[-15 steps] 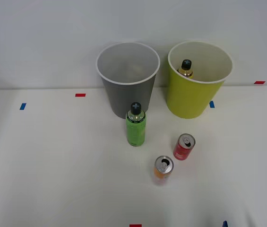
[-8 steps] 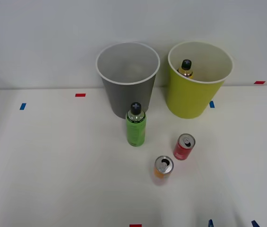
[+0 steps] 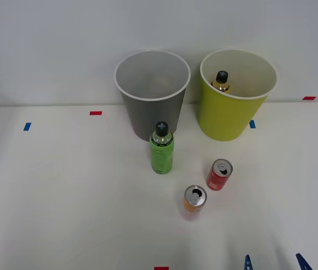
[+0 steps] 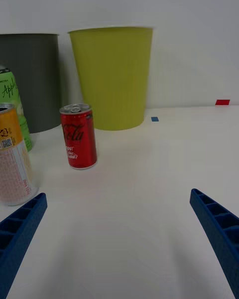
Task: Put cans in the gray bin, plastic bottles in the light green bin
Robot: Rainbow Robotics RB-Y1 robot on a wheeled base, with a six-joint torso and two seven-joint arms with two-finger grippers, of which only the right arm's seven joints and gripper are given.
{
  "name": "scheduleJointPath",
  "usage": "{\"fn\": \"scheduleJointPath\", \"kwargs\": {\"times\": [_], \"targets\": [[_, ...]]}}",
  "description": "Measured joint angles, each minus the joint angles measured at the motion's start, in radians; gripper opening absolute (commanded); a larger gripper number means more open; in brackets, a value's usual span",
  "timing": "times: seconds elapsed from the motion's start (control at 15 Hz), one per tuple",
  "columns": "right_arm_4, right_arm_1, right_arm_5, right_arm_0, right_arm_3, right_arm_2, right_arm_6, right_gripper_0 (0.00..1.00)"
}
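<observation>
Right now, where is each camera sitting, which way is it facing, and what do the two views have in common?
Front view: sits above the arms, looking forward and down at the table and both bins; of the robot, just the right tool tips at the near edge.
Right wrist view: rides low on the right arm, facing across the table toward the light green bin; its open blue fingers sit at the corners.
Shared: the red can, orange can, green bottle, gray bin and light green bin.
</observation>
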Motion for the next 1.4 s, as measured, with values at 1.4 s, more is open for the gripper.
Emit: {"fn": "scheduleJointPath", "kwargs": {"times": [1.4], "targets": [[-0.091,-0.06,0.526,-0.559,0.001,0.08,-0.006,1.0]]}}
